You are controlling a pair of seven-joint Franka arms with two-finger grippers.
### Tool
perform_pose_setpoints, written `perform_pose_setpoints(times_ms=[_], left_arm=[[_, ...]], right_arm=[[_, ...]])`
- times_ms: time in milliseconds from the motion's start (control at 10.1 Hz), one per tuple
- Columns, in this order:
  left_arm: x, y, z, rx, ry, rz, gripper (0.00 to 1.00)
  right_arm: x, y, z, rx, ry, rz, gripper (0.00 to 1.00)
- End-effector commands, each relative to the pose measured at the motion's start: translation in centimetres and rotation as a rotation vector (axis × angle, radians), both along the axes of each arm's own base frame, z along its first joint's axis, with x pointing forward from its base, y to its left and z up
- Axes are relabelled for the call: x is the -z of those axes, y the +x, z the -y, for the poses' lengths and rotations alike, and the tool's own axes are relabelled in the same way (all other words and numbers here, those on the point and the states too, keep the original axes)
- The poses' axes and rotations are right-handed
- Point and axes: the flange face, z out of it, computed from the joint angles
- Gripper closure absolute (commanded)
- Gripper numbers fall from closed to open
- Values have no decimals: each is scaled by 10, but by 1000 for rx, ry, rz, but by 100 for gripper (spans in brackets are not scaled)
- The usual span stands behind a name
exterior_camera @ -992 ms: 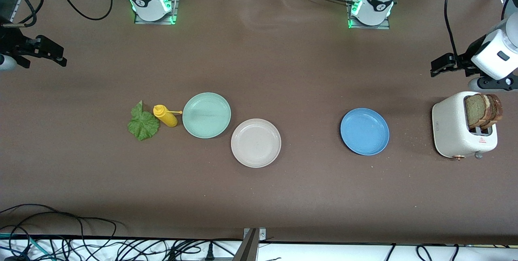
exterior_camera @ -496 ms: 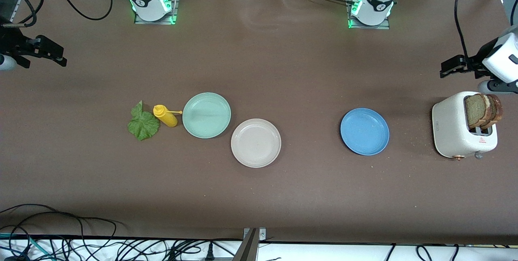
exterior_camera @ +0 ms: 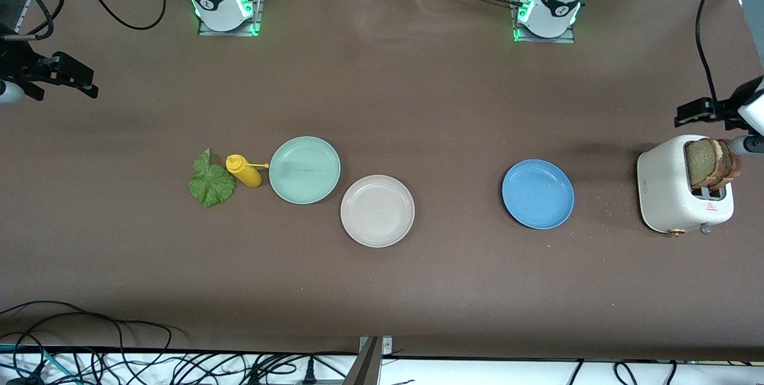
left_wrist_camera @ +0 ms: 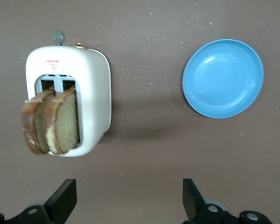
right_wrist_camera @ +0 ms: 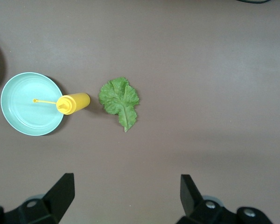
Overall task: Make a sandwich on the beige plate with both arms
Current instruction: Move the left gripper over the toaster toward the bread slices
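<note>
The round beige plate [exterior_camera: 377, 211] lies bare near the table's middle. Two brown bread slices [exterior_camera: 710, 163] [left_wrist_camera: 51, 123] stand up out of a white toaster [exterior_camera: 680, 188] [left_wrist_camera: 70, 107] at the left arm's end. A green lettuce leaf [exterior_camera: 210, 182] [right_wrist_camera: 120, 100] lies flat toward the right arm's end. My left gripper [exterior_camera: 686, 115] [left_wrist_camera: 129, 200] hangs open over bare table beside the toaster, holding nothing. My right gripper [exterior_camera: 89, 82] [right_wrist_camera: 127, 198] waits open and empty over the table at the right arm's end.
A yellow squeeze bottle [exterior_camera: 243, 171] [right_wrist_camera: 73, 103] stands between the lettuce and a mint-green plate [exterior_camera: 304, 169] [right_wrist_camera: 30, 109]. The green plate sits close to the beige one. A blue plate [exterior_camera: 538, 194] [left_wrist_camera: 223, 78] sits between the beige plate and the toaster.
My left arm has swung outward toward its end of the table and slightly down, coming closer to the toaster. The right arm has not moved.
</note>
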Motion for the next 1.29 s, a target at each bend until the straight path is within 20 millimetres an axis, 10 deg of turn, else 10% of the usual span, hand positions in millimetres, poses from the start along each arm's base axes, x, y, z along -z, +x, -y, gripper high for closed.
perform_pose_setpoints(times_ms=[0,496,1191], left_arm=[[26,16,-32,64,7,18,0],[75,33,-78,142,1,43,0],[110,27,-88,137,12,83,0]], right_arm=[[-6,-1,0,-2,-10,2,0],[-6,-1,0,-3,-10,2,0],[-6,-1,1,-2,-10,2,0]])
